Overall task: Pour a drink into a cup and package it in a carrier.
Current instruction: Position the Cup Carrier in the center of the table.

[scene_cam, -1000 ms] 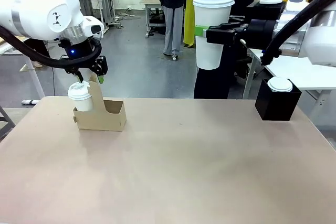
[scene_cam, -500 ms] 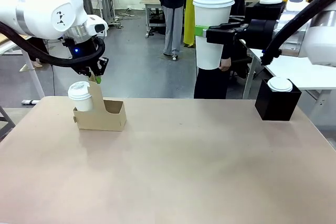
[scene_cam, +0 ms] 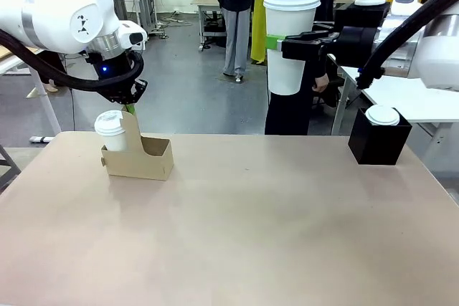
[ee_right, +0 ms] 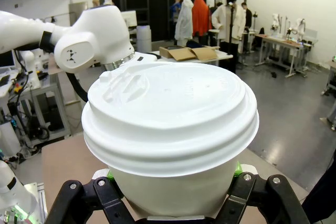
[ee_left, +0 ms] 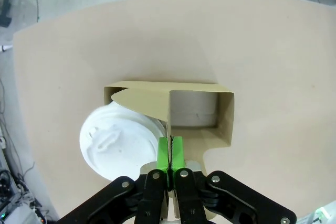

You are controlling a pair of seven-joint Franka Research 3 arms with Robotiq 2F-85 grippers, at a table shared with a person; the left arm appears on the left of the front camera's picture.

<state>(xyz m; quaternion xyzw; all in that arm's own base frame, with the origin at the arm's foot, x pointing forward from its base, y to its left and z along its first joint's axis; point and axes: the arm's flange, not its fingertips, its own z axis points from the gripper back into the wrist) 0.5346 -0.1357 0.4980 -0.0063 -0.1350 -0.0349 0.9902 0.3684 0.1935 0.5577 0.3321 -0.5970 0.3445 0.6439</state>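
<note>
Left gripper (scene_cam: 131, 108): pressed together on the carrier's (scene_cam: 143, 160) upright handle panel (scene_cam: 133, 130), coming down on it from above; the left wrist view showed the green pads (ee_left: 163, 153) clamped flat on either side of the thin cardboard edge, with no gap visible.
Carrier: stood on the worktop (scene_cam: 251, 234) at the robot's left, toward the far edge; the front view showed it side-on as a low brown box; the left wrist view (ee_left: 227, 121) showed it from above, with its two compartments divided by the handle panel (ee_left: 142, 100).
Shorter cup (scene_cam: 111, 130): seated in the carrier's left slot, lid on; from above (ee_left: 118, 142) the lid leaned against the panel; the other compartment showed a bare grey interior.
Right gripper (scene_cam: 283, 42): closed around the tall cup (scene_cam: 289, 41), fingers on both sides of its upper wall.
Tall cup: held upright in the air, high above the worktop's far edge and well apart from the carrier; the right wrist view (ee_right: 168, 114) showed the white lid at close range, gripper (ee_right: 170, 198) beneath it.
Drink: could not be told; the lid covered the contents.
Black box (scene_cam: 376, 145): at the worktop's far right corner, a lidded white cup (scene_cam: 382, 115) inside it.
</note>
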